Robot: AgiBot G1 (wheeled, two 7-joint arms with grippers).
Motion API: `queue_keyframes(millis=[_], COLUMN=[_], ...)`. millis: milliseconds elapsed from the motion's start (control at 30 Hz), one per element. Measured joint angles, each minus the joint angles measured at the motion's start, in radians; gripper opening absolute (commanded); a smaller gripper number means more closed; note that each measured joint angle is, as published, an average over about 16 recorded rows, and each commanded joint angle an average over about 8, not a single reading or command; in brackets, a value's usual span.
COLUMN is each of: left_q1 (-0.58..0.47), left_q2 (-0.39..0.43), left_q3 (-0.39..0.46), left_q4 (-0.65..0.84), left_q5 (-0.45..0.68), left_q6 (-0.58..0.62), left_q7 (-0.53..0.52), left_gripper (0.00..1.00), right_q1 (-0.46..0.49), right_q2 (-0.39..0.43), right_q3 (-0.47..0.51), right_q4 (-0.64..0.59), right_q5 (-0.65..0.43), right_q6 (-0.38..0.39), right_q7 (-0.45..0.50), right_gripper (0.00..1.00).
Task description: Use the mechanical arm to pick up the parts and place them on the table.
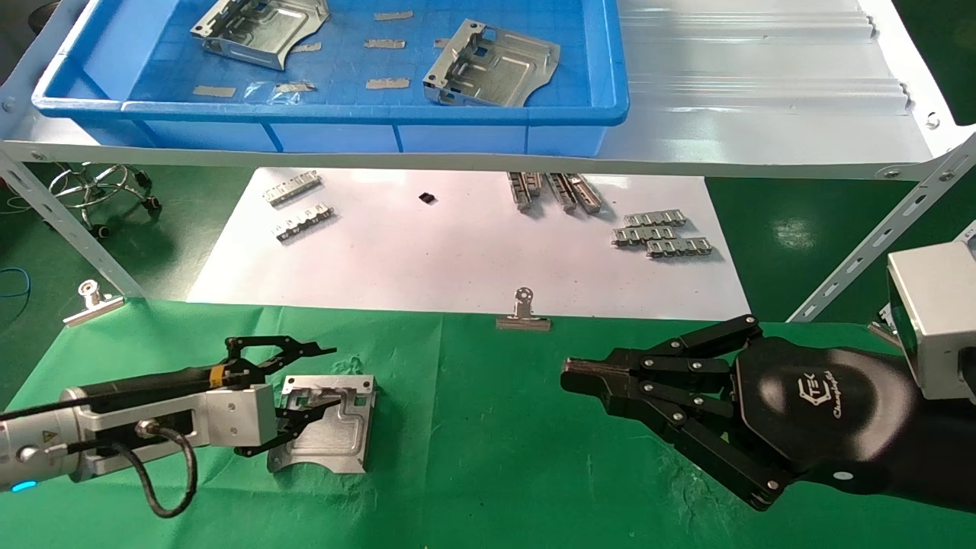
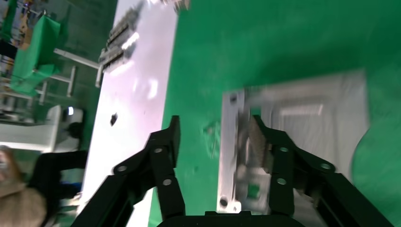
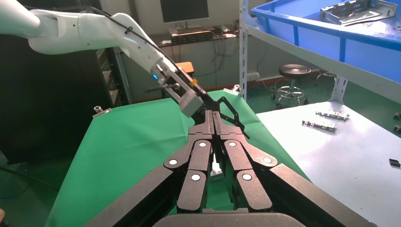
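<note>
One silver part [image 1: 328, 431] lies flat on the green table [image 1: 473, 465] at the near left. My left gripper [image 1: 334, 375] is open and low over it. One finger is over the plate, the other is outside its far edge, and the upturned rim lies between them. In the left wrist view the gripper [image 2: 215, 125] straddles that rim of the part [image 2: 312, 109]. My right gripper [image 1: 568, 375] is shut and empty, hovering over the cloth at the right; it shows closed in the right wrist view [image 3: 213, 114]. Two more parts [image 1: 259, 27] [image 1: 492, 65] lie in the blue bin [image 1: 335, 114].
The bin stands on a grey metal shelf [image 1: 762, 84] with slanted struts [image 1: 53, 213] [image 1: 877, 244]. A white sheet [image 1: 457, 259] behind the cloth holds several chain-like strips [image 1: 663, 235]. Binder clips [image 1: 523, 313] [image 1: 93, 300] edge the cloth.
</note>
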Motion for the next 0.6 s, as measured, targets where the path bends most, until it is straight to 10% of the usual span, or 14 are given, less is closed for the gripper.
queue_keyframes(millis=[200, 467, 600], left_q1=[-0.007, -0.002, 0.002], left_q2=[-0.020, -0.021, -0.015], left_q3=[-0.037, -0.082, -0.099], left_q4=[0.040, 0.137, 0.169], left_q5=[-0.166, -0.377, -0.434], left_q6=[0.111, 0.255, 0.299], left_q7=[-0.066, -0.140, -0.166], left_gripper=[1.00, 1.00, 1.00], right_q1=[0.000, 0.000, 0.000], right_q2=[0.000, 0.000, 0.000], right_q3=[0.000, 0.000, 0.000], right_q4=[0.000, 0.000, 0.000], right_q5=[0.000, 0.000, 0.000], right_q6=[0.000, 0.000, 0.000], right_q7=[0.000, 0.000, 0.000], right_gripper=[0.05, 0.97, 1.00])
